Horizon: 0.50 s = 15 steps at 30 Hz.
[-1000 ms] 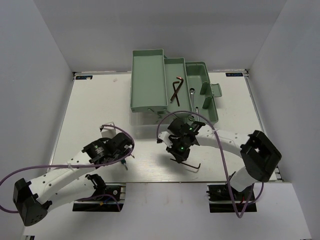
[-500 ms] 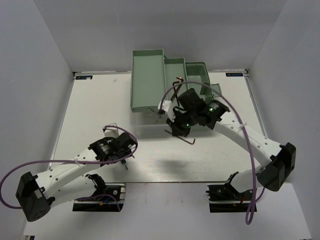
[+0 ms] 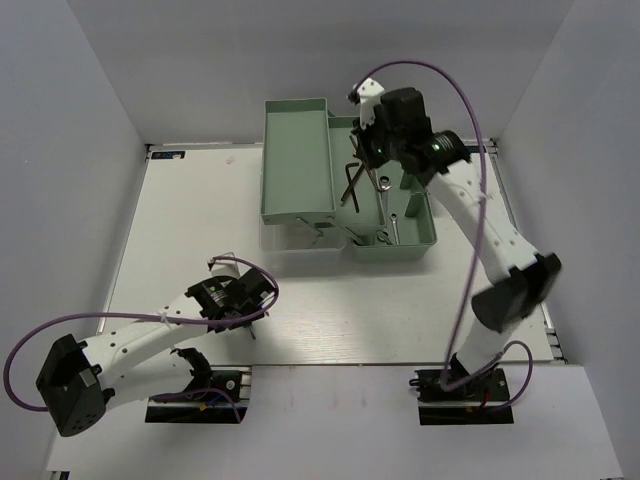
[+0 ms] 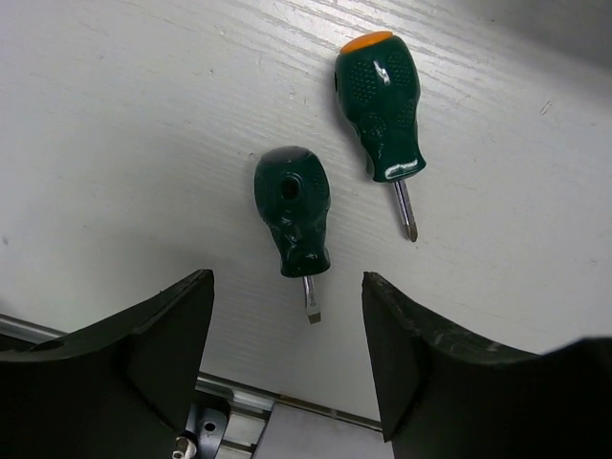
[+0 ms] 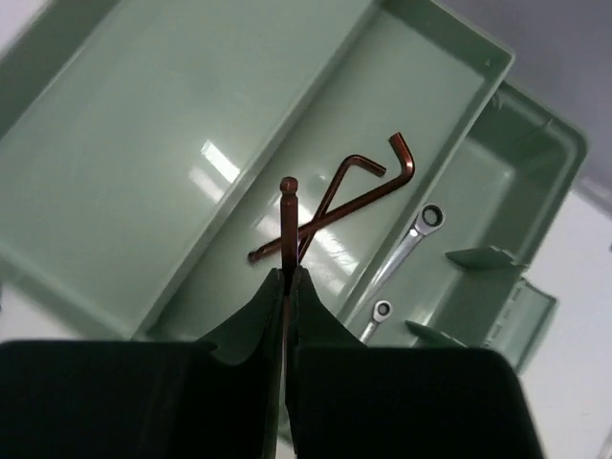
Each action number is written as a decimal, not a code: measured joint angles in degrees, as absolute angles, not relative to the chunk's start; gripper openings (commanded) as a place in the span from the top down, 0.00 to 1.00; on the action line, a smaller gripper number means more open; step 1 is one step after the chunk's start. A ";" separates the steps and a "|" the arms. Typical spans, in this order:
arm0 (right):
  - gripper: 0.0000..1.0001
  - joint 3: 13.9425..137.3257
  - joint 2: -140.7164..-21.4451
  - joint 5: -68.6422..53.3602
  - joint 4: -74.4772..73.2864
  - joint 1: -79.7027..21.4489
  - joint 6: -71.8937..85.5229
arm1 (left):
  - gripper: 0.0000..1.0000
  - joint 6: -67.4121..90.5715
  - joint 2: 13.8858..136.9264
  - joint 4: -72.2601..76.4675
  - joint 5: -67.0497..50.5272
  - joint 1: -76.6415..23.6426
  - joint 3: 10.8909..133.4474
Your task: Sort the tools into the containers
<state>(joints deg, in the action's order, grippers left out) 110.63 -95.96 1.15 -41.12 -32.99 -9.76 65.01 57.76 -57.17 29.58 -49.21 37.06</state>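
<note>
The mint-green toolbox stands open at the back of the table. My right gripper is over its middle tray, shut on a dark hex key that sticks out past the fingertips. Two more hex keys lie crossed in that tray. Two silver wrenches lie in the right compartment. My left gripper is open, low over the table's near edge. Two green-handled screwdrivers lie in front of it: one between the finger lines, and one with an orange cap farther off.
The toolbox's wide left tray holds nothing. The handle and lid part stick up at the box's right side. An aluminium rail runs along the table's near edge just under my left gripper.
My right arm has carried the hex key from near the table's front up and back, over the toolbox's middle tray. My left arm has shifted only slightly.
</note>
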 measured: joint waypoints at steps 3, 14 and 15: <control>1.00 118.58 -106.59 -0.05 -40.34 -29.58 -3.25 | 0.27 65.45 57.67 -57.14 29.47 -49.21 37.06; 0.40 120.81 -121.08 -11.77 -41.89 -24.49 7.25 | 0.34 66.43 62.30 -54.98 29.50 -49.21 35.27; 0.40 120.29 -120.38 -13.02 -41.34 -24.32 7.38 | 0.35 66.61 63.18 -54.61 29.54 -49.21 35.20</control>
